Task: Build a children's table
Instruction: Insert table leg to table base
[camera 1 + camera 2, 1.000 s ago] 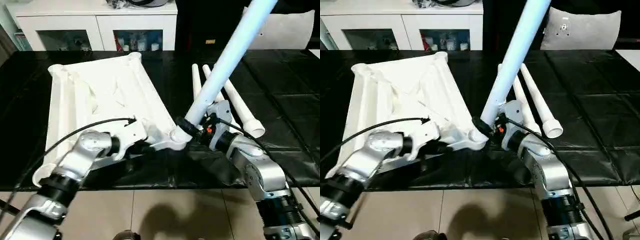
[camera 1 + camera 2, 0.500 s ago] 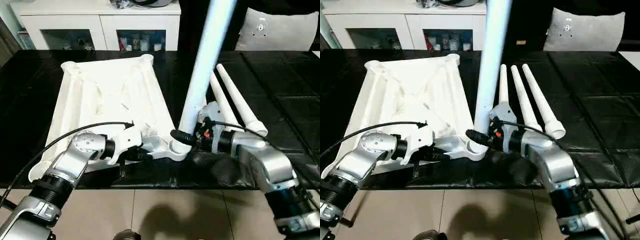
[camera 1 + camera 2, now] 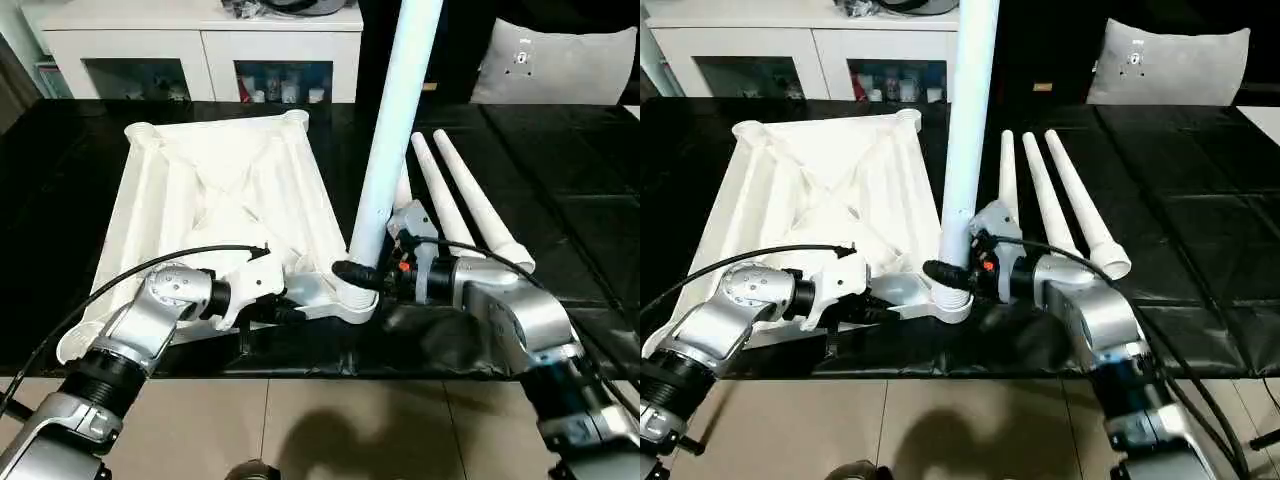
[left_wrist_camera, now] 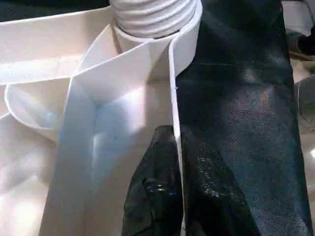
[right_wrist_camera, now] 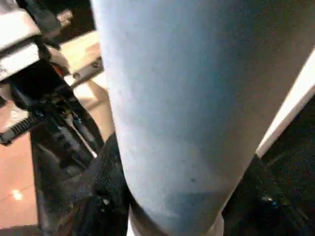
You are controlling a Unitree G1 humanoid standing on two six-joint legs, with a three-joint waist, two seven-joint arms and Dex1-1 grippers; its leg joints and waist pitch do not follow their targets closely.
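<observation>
Black sheeting covers the work surface in front of you, with a white cabinet with glass doors behind it and a pale tiled floor at the near edge.

Your left gripper is clamped on the thin near edge wall of the tabletop: in the left wrist view you see one black finger on each side of that white wall, pressed tight against it. Just beyond the fingers sits the near corner socket, with the ribbed end of a leg seated in it.

Your right gripper is closed around the base of that leg, its black fingers wrapping the tube right above the socket. You see the leg standing close to upright, rising out of the top of the head views, and it looms large in the right wrist view.

Working outward, the tabletop lies underside up on the sheeting, ribs showing, with its other round corner sockets at the far and left corners. Its near right corner rests at the table's front edge between your two forearms.

Three more legs lie side by side on the sheeting to the right of the standing one, thin ends pointing away from you, wide ends nearer your right arm.
</observation>
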